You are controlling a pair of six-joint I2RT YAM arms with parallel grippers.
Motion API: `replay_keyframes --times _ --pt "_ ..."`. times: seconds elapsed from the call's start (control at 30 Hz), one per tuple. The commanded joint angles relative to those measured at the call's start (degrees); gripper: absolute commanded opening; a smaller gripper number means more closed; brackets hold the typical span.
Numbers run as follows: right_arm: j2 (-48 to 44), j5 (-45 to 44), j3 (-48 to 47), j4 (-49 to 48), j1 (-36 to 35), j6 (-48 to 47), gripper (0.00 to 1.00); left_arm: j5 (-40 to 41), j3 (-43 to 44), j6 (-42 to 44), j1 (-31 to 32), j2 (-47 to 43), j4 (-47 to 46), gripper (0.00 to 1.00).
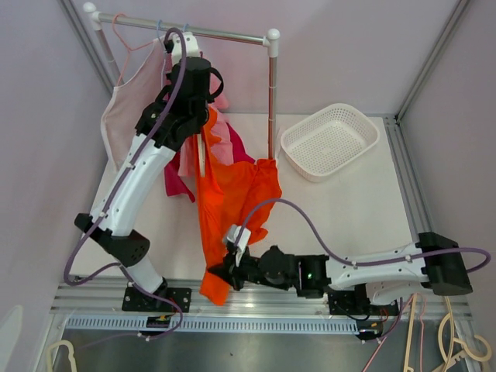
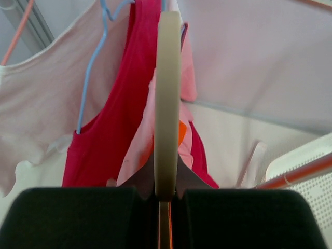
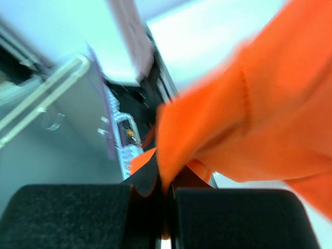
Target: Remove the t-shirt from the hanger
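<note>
T-shirt (image 1: 232, 194) orange, soft, draped | right hand (image 1: 218, 273) pinches edge | hanger (image 2: 167, 104) cream, flat

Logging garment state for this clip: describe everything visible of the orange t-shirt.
The orange t-shirt is thin, creased fabric, draped in a long band from the cream hanger held by the left gripper down to the near edge of the table, where the right gripper is shut on a bunched fold. One side flares toward the rack post.
</note>
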State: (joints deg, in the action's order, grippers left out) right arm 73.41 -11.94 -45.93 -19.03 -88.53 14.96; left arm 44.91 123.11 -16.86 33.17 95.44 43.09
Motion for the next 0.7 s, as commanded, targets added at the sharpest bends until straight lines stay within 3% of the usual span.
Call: replay_keyframes --times 0.0,0.07,0.17,0.2,0.3,0.33,0.37,0.47,0.67 --pt "4.98 -2.63 3.31 0.04 -6.83 9.64 0.00 0.19 7.75 0.09 -0.91 2.12 -4.97 0.01" --pt "5.78 -6.40 2.08 3.27 -5.87 9.65 0.00 -3.13 8.20 -2.11 -0.74 0.20 -2.15 0.01" --pt "3.77 -7.39 -1.69 7.23 1.15 6.93 0.00 -8.24 4.97 -7.91 0.14 -6.12 5.67 0.01" --pt "3.41 -7.04 -2.84 8.29 6.21 6.40 0.00 -11.73 -1.32 -9.49 0.66 -8.58 6.65 0.01" --pt "3.49 -8.44 -8.20 13.39 13.28 5.96 0.00 -13.26 -9.26 -11.87 4.44 -20.79 8.85 0.01" --pt "4.02 -10.62 -10.73 14.62 17.30 5.96 0.00 -13.26 -18.60 -12.40 6.54 -24.39 8.59 0.01" --pt "4.72 -11.08 -12.06 16.89 19.34 5.61 0.00 -13.00 -21.48 -13.19 7.25 -30.95 8.94 0.01" --pt "10.42 -11.88 -19.24 23.12 27.43 5.25 0.00 -14.14 -34.22 -15.48 8.58 -39.78 10.68 0.01" --pt "28.79 -11.61 -37.70 32.71 36.58 3.05 0.00 -12.49 -41.98 -17.59 9.02 -54.64 16.14 0.01"
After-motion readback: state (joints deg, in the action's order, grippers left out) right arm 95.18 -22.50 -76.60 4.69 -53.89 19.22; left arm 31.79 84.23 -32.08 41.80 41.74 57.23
